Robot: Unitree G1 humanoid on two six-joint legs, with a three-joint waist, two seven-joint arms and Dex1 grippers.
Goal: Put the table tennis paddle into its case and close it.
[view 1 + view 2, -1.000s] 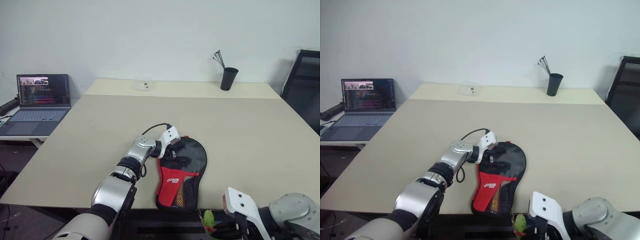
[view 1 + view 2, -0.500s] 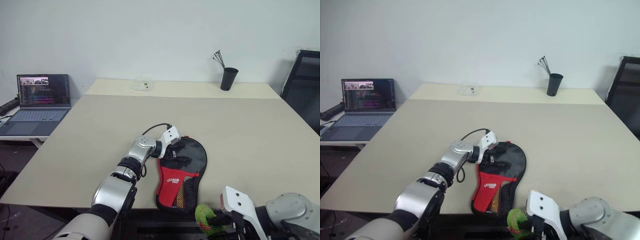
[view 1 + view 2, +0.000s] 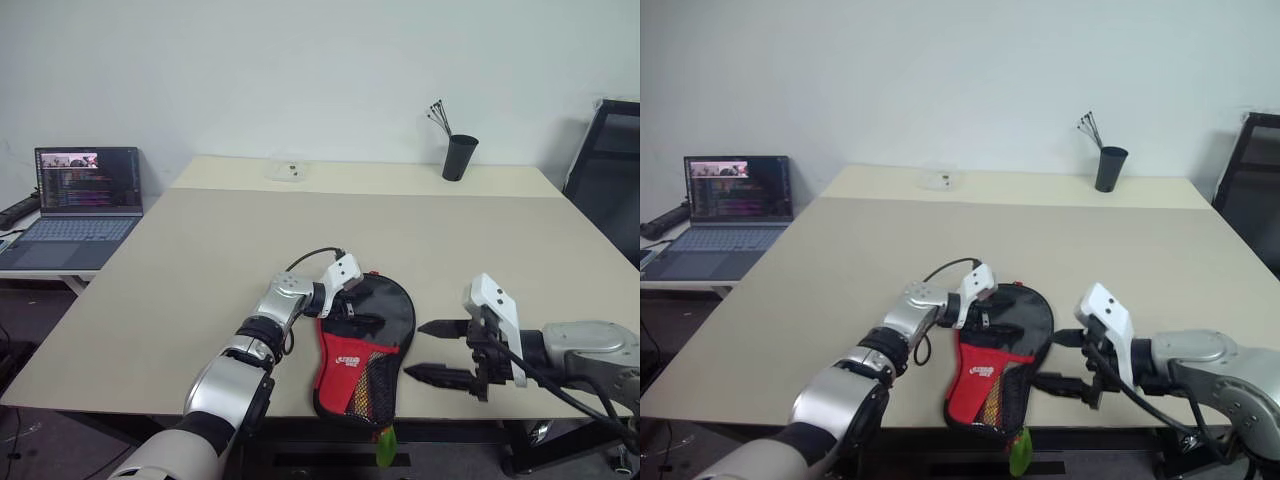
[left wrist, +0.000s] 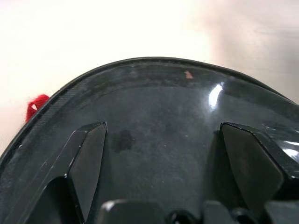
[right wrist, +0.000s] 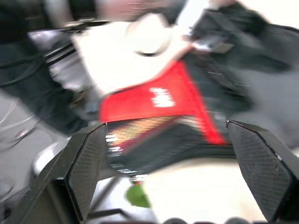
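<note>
The case [image 3: 362,345], black with a red section and a mesh pocket, lies flat at the table's near edge. Its green tag [image 3: 385,447] hangs below that edge. My left gripper [image 3: 352,312] rests open on the case's round glossy black part [image 4: 159,98], fingers spread over it. My right gripper [image 3: 415,350] hovers open just right of the case, pointing at its red section [image 5: 154,100], with nothing between its fingers. The paddle is hidden; something tan shows through the mesh [image 5: 140,127].
The beige table [image 3: 200,260] stretches far behind the case. A black cup [image 3: 459,157] with sticks and a small clear object [image 3: 288,171] stand at its far side. A laptop [image 3: 85,195] sits on a low desk at left, a black chair [image 3: 610,170] at right.
My right gripper let go of the green tag, opened, and rose from below the table edge to beside the case. The tag dropped and hangs down. The left arm stayed still.
</note>
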